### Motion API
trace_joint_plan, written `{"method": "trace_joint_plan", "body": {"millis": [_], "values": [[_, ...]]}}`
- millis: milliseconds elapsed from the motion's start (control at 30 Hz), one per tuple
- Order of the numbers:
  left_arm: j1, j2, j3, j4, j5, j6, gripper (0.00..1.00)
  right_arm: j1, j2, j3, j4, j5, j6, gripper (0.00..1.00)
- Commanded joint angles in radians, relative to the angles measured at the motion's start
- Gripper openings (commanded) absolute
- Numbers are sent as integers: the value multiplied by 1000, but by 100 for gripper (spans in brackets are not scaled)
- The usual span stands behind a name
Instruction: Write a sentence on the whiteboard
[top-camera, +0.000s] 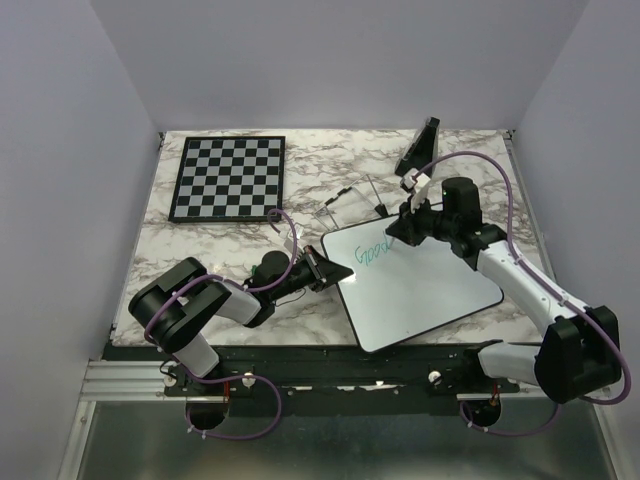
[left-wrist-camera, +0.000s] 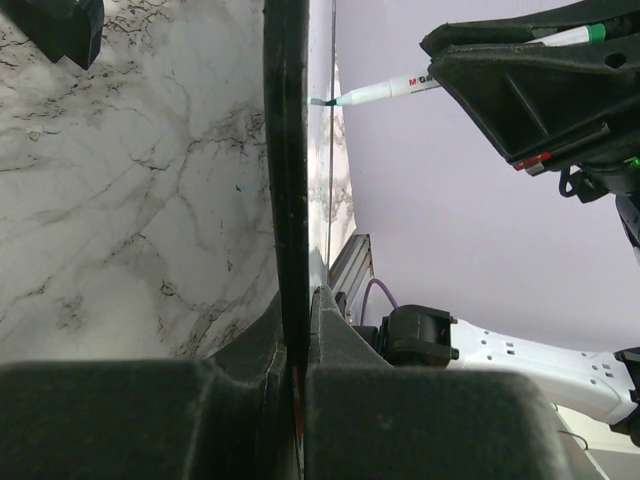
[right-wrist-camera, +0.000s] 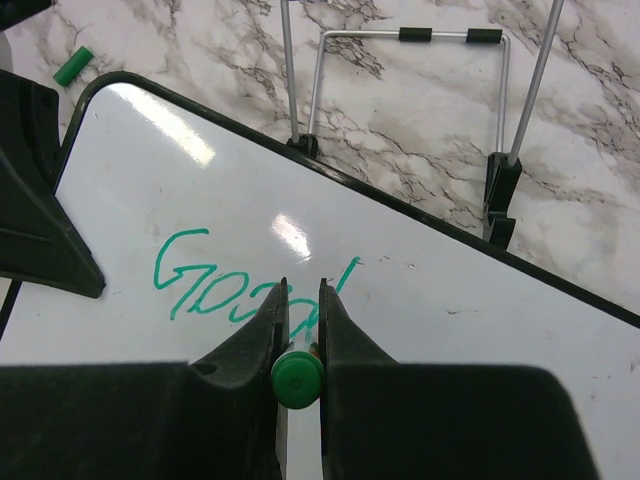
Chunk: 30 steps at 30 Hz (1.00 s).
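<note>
— So, what's in your right end effector?
— It's clenched on the marker, tip at the whiteboard for writing. My left end effector pinches the board's edge, I'd say to steady it.
— And the sentence?
— Only "Good", near the board's far left corner. The cap lies loose on the tabletop. No container in view.

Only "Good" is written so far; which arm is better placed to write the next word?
Right. The right gripper is shut on the green marker, its tip at the whiteboard beside the sentence. The left gripper is clamped on the whiteboard's edge.
</note>
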<state>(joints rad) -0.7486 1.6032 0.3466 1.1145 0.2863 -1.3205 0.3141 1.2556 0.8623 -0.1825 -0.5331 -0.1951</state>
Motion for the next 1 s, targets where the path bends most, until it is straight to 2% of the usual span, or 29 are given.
{"method": "trace_joint_plan", "body": {"millis": [0, 467, 767, 967], "values": [[-15, -2, 0, 50, 44, 78, 0, -4, -30, -28, -60, 12, -29, 1], [-14, 0, 0, 47, 47, 84, 0, -39, -88, 15, -69, 24, -27, 1], [-14, -17, 12, 12, 48, 107, 0, -89, -225, 9, -63, -172, 28, 1], [-14, -15, 12, 8, 56, 113, 0, -147, -239, -29, -37, -258, 14, 1]]}}
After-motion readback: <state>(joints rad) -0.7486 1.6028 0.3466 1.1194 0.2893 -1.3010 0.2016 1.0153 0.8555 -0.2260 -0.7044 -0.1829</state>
